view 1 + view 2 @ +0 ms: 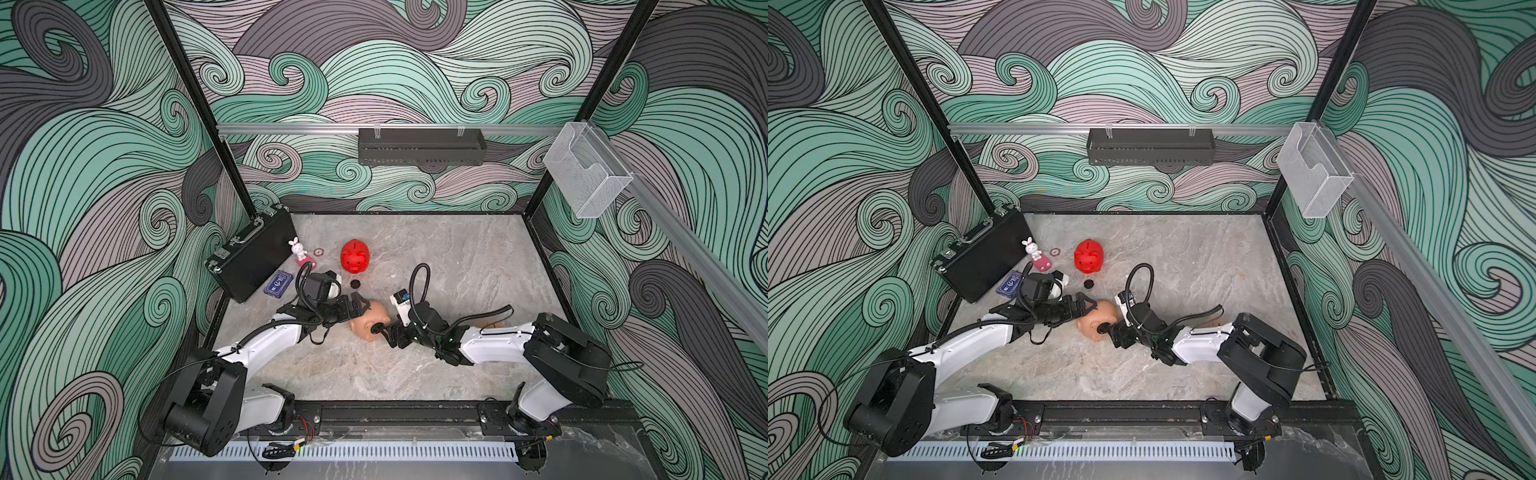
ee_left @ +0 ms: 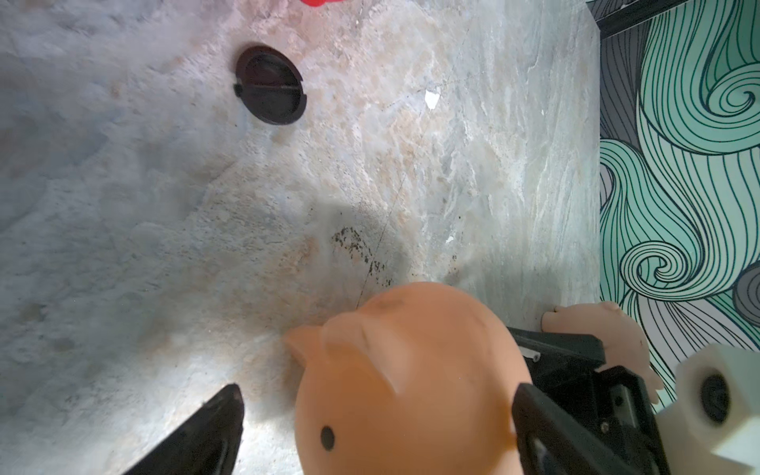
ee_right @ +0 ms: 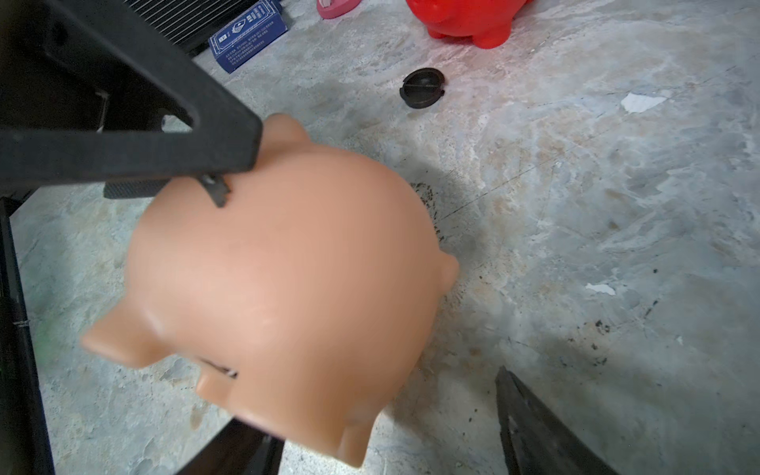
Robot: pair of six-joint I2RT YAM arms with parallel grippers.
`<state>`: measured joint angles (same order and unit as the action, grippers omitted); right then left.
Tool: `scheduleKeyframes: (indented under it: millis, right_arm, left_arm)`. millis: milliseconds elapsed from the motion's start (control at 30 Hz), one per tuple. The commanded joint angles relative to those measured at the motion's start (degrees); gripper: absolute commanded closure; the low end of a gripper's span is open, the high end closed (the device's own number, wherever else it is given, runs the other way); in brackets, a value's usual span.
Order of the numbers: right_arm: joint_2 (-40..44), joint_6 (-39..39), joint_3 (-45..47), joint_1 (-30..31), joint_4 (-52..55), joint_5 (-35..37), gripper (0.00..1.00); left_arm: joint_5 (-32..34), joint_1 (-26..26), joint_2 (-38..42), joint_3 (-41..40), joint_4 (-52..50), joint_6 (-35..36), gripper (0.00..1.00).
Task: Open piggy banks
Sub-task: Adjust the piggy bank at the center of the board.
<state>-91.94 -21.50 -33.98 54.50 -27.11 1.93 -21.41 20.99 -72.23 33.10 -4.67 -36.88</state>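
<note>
Peach-pink plastic is your problem here: the peach piggy bank lies on its side on the marbled tabletop, on the arm-base side of the red piggy bank, with both grippers at it. In both top views its black belly plug seems to face the right gripper.

The left gripper straddles the pig's head with its fingers wide apart. In the left wrist view one finger lies against the body and the other finger stands clear, so nothing braces the pig yet. The right gripper's fingers are also apart, and one fingertip is off the shell.

If you pull or twist the plug now, expect the smooth, round shell to roll or skid away instead of giving the plug up. If you close the right fingers slightly off, they may pinch the body, not the plug.

Between the two pigs lies a loose black plug; a sliding pig could knock it away. A second peach pig sits farther from the red one, just behind the right arm, and could get shoved.
</note>
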Motion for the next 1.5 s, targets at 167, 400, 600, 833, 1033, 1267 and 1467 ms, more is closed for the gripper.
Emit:
scheduleKeyframes:
  millis: [167,400,600,833,1033,1267,1467]
  right_arm:
    - [-1.07,0.76,-2.78,-2.99,2.06,-0.41,0.27]
    - [-2.07,0.89,-3.80,-3.08,2.34,-2.25,0.29]
    - [-2.60,0.65,-4.70,-3.08,2.59,-3.63,0.30]
    - [-2.82,-0.30,-4.78,-3.08,2.07,-5.56,0.32]
    - [-3.71,-1.80,-4.26,-2.91,0.24,-6.98,0.34]
    - [-4.12,-2.89,-4.09,-2.48,-0.20,-6.64,0.36]
    - [-3.93,-2.81,-3.89,-2.47,0.21,-4.97,0.37]
  left_arm:
    - [0.33,-0.51,-2.47,2.20,1.22,1.28,0.01]
    - [-1.50,-0.50,-3.68,2.35,2.62,1.29,0.01]
    - [-2.98,-0.51,-4.74,1.32,4.72,0.34,0.01]
    - [-3.90,-0.51,-6.46,0.83,6.97,-0.56,0.01]
    - [-4.23,-0.48,-7.52,-0.60,8.98,-1.32,0.01]
    - [-4.17,-0.40,-8.41,-2.53,11.06,-2.23,0.01]
    - [-4.34,-0.26,-8.89,-4.00,12.95,-2.84,0.03]
